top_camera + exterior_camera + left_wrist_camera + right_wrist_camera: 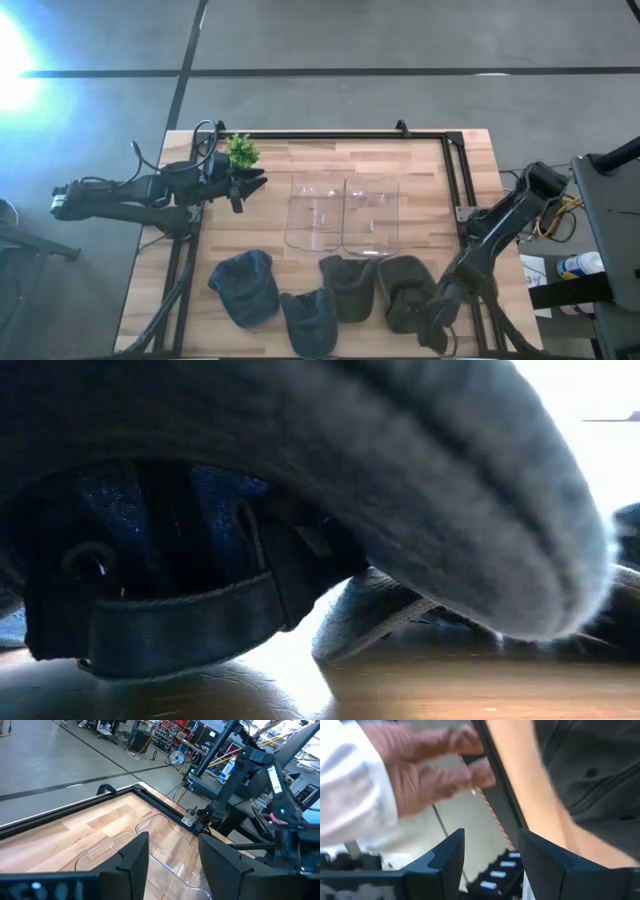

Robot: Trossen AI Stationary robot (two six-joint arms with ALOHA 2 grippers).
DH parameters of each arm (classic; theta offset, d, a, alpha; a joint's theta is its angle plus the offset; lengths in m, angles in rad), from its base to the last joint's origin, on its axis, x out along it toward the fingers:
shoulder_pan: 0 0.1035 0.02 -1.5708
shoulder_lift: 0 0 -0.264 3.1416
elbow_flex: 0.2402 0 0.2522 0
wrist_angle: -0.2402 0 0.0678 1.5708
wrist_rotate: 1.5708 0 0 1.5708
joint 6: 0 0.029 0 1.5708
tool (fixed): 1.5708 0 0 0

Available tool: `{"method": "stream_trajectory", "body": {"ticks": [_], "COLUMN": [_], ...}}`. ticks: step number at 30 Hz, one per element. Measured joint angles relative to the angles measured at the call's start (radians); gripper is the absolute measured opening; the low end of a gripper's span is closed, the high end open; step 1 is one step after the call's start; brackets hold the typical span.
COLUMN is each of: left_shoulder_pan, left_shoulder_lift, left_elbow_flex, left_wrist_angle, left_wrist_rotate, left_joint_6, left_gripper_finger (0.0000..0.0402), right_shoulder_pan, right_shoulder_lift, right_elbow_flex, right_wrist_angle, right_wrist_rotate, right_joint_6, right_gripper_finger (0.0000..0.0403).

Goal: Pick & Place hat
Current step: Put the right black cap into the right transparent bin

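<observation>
Overhead, the wooden table (330, 165) with its black frame fills the middle of the scene. Two clear plastic bins (343, 211) sit side by side at its centre, touching each other. Along the near edge lie four caps in a row: a blue denim hat (243, 286) farthest toward the left arm, a second bluish-grey hat (309, 319) just beside it, then a dark olive hat (349, 285), and another dark olive hat (403, 290) nearest the right arm. From table height, one grey-blue cap (400, 470) fills almost the whole picture, its back strap (180, 625) showing beneath the crown.

The right gripper (432, 322) is low at the table's near right corner, beside the last olive hat; its fingers (447, 855) stand apart with nothing between them. A person's hand (432, 767) with a white sleeve (347, 785) shows beyond those fingers.

The left gripper (248, 186) hovers above the table's far left part, next to a small green plant (241, 150), its fingers (132, 857) spread and empty.

No readable writing or brand shows on any cap or bin.
</observation>
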Motion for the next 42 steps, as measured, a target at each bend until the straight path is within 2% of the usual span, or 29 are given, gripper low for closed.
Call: {"method": "stream_trajectory", "body": {"ticks": [4,10,13,17,23,42], "left_shoulder_pan": [0.000,0.000,0.001,0.001,0.001,0.001], "left_shoulder_lift": [0.000,0.001,0.001,0.001,0.001,0.001], "left_elbow_flex": [0.000,0.000,0.000,0.000,0.000,0.000], "left_wrist_angle": [0.000,0.000,0.000,0.000,0.006,0.007], "left_wrist_rotate": [0.000,0.000,0.000,0.000,0.000,0.003], "left_joint_6": [0.003,0.004,0.004,0.004,0.015,0.024], "left_gripper_finger": [0.0165,0.0165,0.0165,0.0165,0.0165,0.0165], "right_shoulder_pan": [0.000,-0.002,-0.002,-0.001,0.014,0.084], "right_shoulder_lift": [0.111,0.234,0.280,0.314,0.346,0.414], "right_elbow_flex": [0.065,0.215,0.289,0.367,0.421,0.418], "right_wrist_angle": [-0.034,-0.337,-0.503,-0.609,-0.618,-0.563], "right_wrist_rotate": [-0.039,-0.035,0.000,0.081,0.100,0.128], "right_joint_6": [-0.058,-0.221,-0.302,-0.357,-0.374,-0.298], "right_gripper_finger": [0.0176,0.0176,0.0176,0.0176,0.0176,0.0176]}}
